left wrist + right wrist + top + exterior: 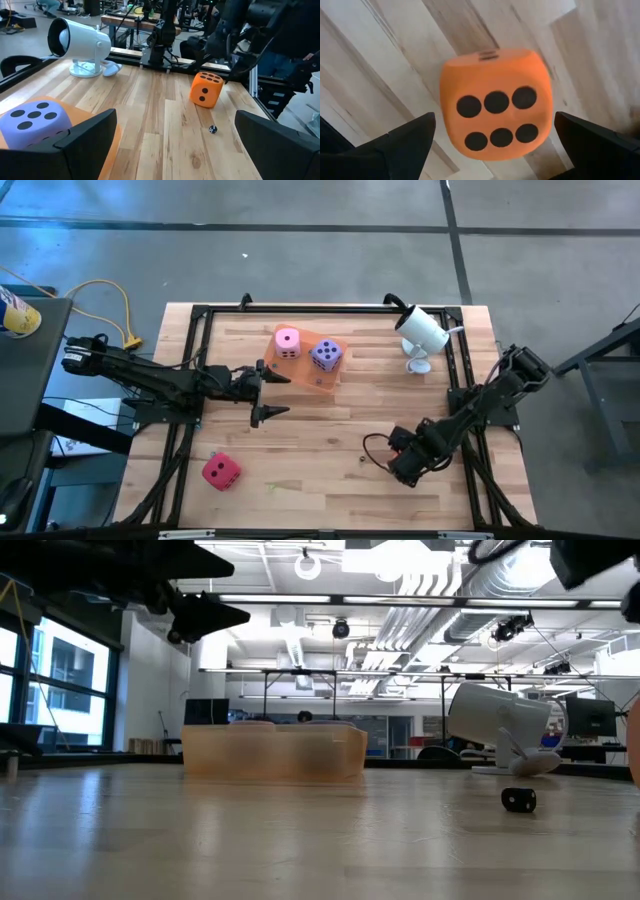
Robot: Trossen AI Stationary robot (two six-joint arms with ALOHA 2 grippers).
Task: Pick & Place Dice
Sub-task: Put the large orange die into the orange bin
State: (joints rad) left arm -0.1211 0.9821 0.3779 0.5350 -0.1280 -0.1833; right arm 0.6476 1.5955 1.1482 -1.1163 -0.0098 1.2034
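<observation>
Right gripper [408, 470] lower right of the high view, fingers spread wide, hanging directly over the orange die [496, 104], nothing gripped; die sits on the table [330, 440] with its six-pip face toward the wrist camera. Left gripper [272, 392] left of centre, jaws wide apart, empty, just beside the orange tray [318, 380]. Pink die [288, 342] and purple die [326, 355] on the tray, upper centre. Red die [220, 471] lower left. White lamp [422, 332] upper right.
</observation>
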